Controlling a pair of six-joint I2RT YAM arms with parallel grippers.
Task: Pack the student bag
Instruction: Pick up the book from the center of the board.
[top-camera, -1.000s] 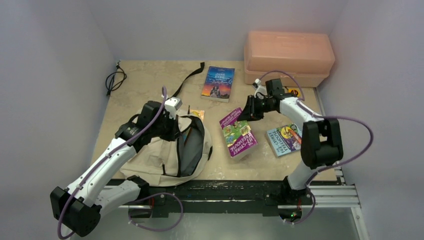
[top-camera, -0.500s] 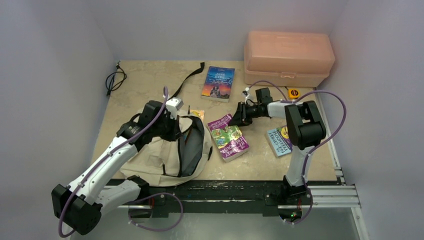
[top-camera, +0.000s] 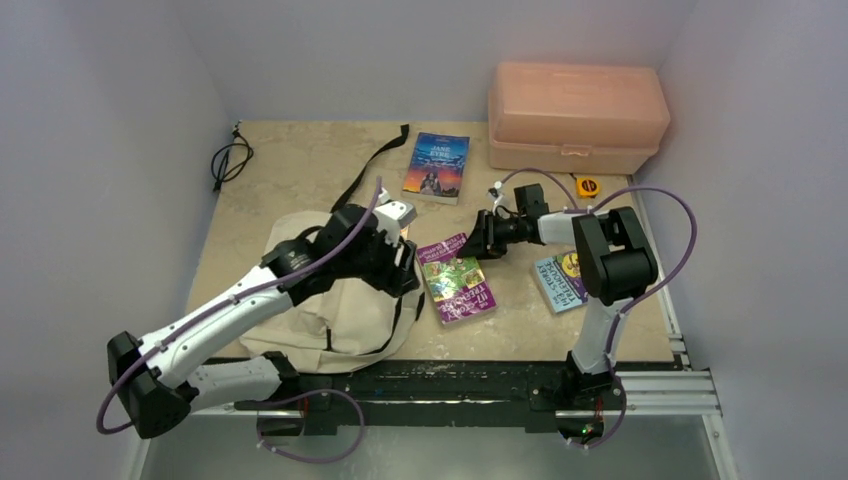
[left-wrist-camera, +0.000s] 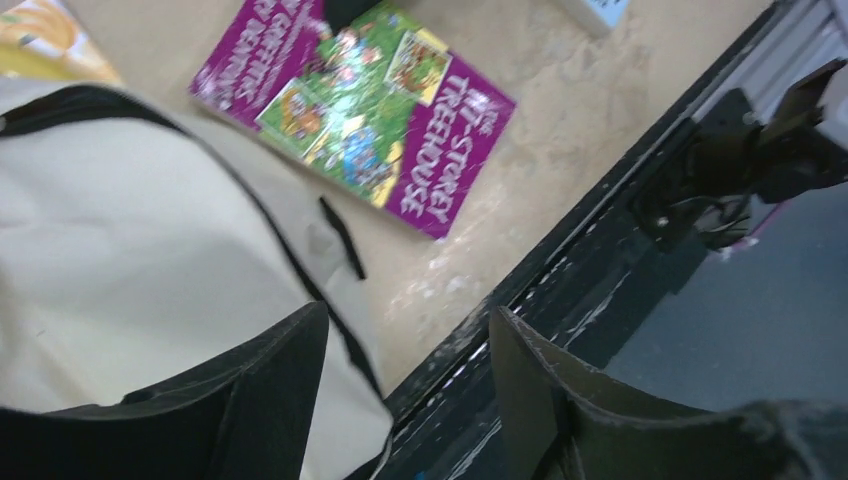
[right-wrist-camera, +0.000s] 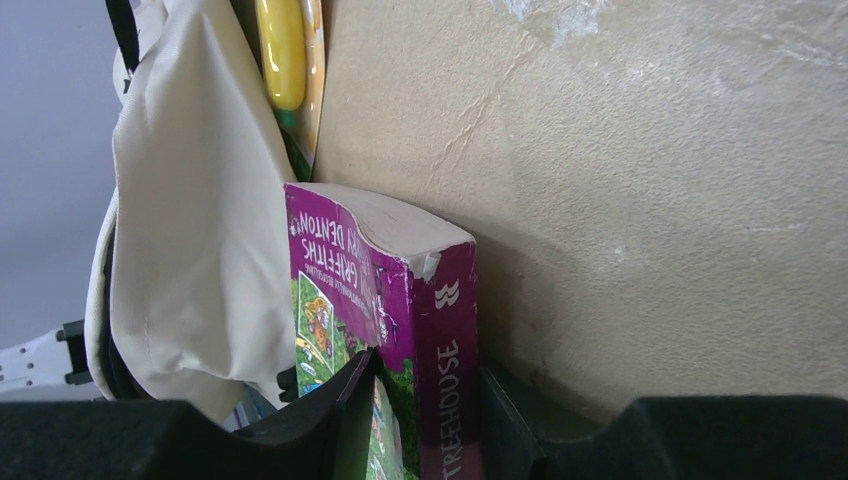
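The beige student bag (top-camera: 330, 310) lies slumped at the front left, its mouth collapsed. My left gripper (top-camera: 404, 262) hovers over the bag's right edge. In the left wrist view this gripper (left-wrist-camera: 405, 350) is open and holds nothing, with bag fabric (left-wrist-camera: 130, 230) under its left finger. A purple Treehouse book (top-camera: 457, 282) lies just right of the bag. My right gripper (top-camera: 482, 240) sits at the book's far end. In the right wrist view its jaws (right-wrist-camera: 430, 365) straddle the book's spine (right-wrist-camera: 455, 400), one finger on the cover and one under the back.
A blue book (top-camera: 437, 166) lies at the back centre and a light-blue book (top-camera: 562, 280) at the right. A salmon plastic box (top-camera: 577, 115) stands at the back right, with a yellow tape measure (top-camera: 587, 186) before it. A black cable (top-camera: 228, 160) is coiled at the back left. A yellow booklet (left-wrist-camera: 40, 40) pokes out beside the bag.
My left gripper let go of the bag's mouth, opened and swung right. The mouth fell shut. My right gripper drew the purple book left, closer to the bag.
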